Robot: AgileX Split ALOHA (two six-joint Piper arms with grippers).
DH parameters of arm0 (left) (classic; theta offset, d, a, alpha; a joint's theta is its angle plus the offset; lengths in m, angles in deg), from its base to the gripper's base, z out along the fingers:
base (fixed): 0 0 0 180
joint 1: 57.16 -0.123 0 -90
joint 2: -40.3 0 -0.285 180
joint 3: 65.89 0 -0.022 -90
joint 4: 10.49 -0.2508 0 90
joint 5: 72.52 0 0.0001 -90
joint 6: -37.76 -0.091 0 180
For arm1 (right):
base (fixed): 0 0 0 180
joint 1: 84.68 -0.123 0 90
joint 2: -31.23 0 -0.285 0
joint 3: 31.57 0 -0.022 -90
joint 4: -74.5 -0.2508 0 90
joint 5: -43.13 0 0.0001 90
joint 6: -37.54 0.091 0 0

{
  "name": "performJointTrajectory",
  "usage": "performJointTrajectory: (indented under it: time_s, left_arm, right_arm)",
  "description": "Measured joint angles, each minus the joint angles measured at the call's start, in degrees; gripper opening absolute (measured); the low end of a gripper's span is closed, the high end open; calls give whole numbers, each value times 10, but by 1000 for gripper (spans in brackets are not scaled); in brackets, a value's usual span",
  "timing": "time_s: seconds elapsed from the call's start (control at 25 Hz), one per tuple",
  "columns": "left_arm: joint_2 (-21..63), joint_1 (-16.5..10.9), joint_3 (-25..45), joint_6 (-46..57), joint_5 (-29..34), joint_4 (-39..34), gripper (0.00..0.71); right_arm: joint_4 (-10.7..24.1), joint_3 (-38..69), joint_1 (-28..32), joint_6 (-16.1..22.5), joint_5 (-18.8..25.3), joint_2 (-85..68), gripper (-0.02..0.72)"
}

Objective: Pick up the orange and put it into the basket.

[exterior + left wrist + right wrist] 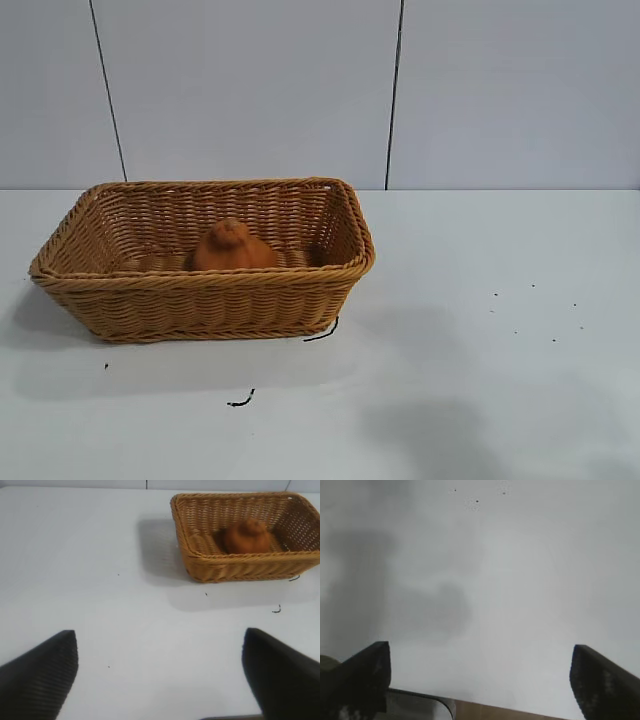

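Currently the orange [232,248] rests on the floor of the basket [205,283], near the middle and slightly toward the front wall, stem bump upward. You may judge the placement step complete from this layout.

Both grippers stand away from the basket. The left gripper [160,672] is well apart from the basket over bare table [500,350], its fingers [42,677] spread wide with nothing between them. The right gripper [480,677] is also over bare table, fingers [362,672] wide apart and empty; the basket does not appear in its wrist view.

Handling notes, should you need to regrasp:
- Expect the orange to be moderately heavy for its size and firm, with slight give under pressure.
- Its matte, dimpled skin should offer fair friction; slipping is a low risk.
- Take hold across the widest part of the body, below the stem bump. The upper part tapers, so pads closing there would likely slide upward.
- Approach from above; the flared basket walls leave room beside the fruit.
- Use moderate closing force; excessive squeeze may bruise the skin.

A few dark marks [240,400] lie on the table just in front of the basket.
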Motion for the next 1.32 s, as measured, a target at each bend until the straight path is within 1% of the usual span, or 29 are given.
performJointTrajectory:
  time_s: [0.04, 0.64, 0.76, 1.0, 1.32]
  left_arm:
    - [0, 0, 0, 0, 0, 0, 639]
    - [0, 0, 0, 0, 0, 0, 639]
    - [0, 0, 0, 0, 0, 0, 639]
    - [0, 0, 0, 0, 0, 0, 639]
    - [0, 0, 0, 0, 0, 0, 639]
  right_arm:
    - [0, 9, 0, 0, 9, -26, 695]
    - [-2, 17, 0, -1, 6, -309, 695]
    - [4, 17, 0, -1, 7, -360, 695]
    - [11, 18, 0, 10, 7, -372, 695]
    - [11, 18, 0, 11, 7, -372, 695]
